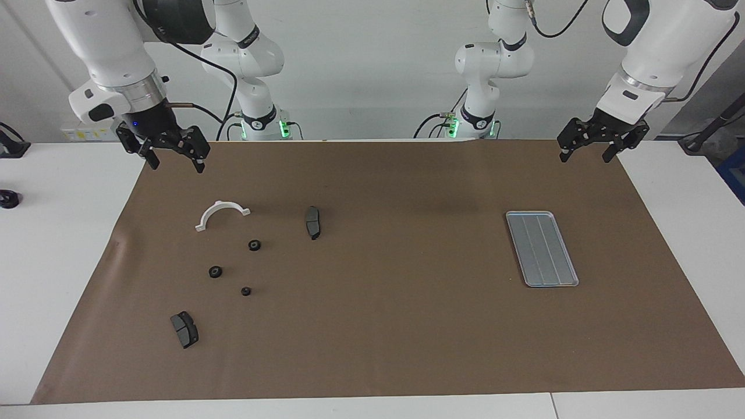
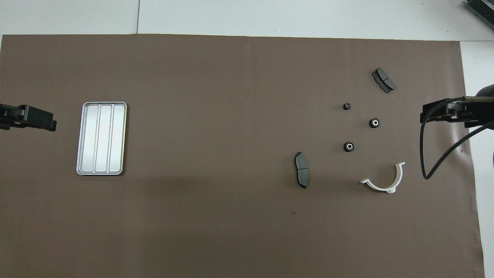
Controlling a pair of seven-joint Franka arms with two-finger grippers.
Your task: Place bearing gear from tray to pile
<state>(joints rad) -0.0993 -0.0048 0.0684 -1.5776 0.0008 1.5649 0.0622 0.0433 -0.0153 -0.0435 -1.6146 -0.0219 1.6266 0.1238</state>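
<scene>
Your inventory, largest item first.

Brown mat (image 1: 384, 326): covers most of the white table (image 1: 52, 244); everything below lies on it.

Left gripper (image 1: 588, 155): raised over the mat's edge at the left arm's end. You can see its fingers spread apart with nothing between them. In the overhead view only one dark finger block (image 2: 36, 117) shows; the remainder is cut off by the frame edge.

Right gripper (image 1: 174, 164): raised over the mat's edge at the right arm's end, jaws apart, holding nothing and touching nothing. In the overhead view a black cable loop (image 2: 424, 154) crosses it, and its body is cut off.

Tray (image 1: 542, 248): silver, grooved, flat on the mat toward the left arm's end, with no part on it.

White bracket (image 1: 221, 214): semicircular, toward the right arm's end.

Two brake pads: one (image 1: 313, 222) beside the bracket, one (image 1: 184, 329) farthest from the robots.

Three bearing gears (image 1: 254, 245), (image 1: 215, 271), (image 1: 245, 291): small, dark, apart from each other, lying between bracket and farther pad. You cannot make out any teeth.
</scene>
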